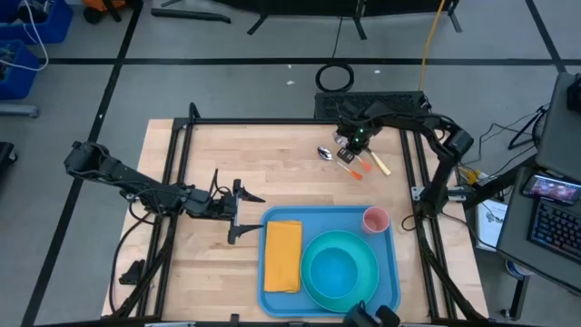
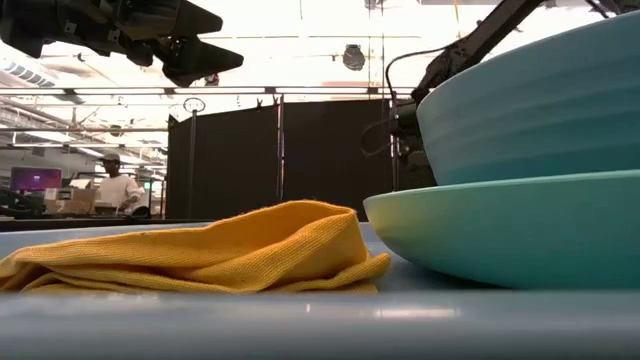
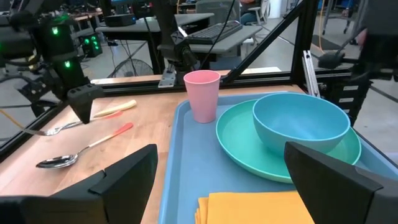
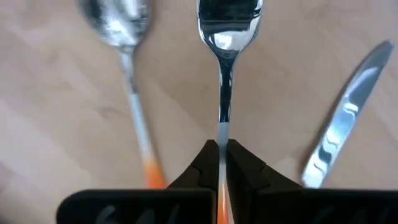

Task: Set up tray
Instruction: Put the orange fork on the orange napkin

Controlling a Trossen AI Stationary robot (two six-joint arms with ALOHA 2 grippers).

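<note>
Your right gripper (image 4: 221, 163) is pinched on the thin neck of a fork (image 4: 225, 37), lying beyond the tray (image 1: 390, 263) at the table's near edge. Grabbed so narrowly, the fork could pivot or slip as you lift. Its tines are cut off. Left gripper (image 1: 238, 211) waits spread beside the tray.

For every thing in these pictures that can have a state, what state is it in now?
Tray: flat on the table, partly loaded.
Napkin: folded, lying in the tray.
Plate: in the tray, bowl on it.
Bowl: upright, empty.
Pink cup: upright in a tray corner.
Fork: pinched by the right gripper.
Spoon: lying on the table.
Knife: lying on the table.
Left gripper: open, empty, beside the tray.
</note>
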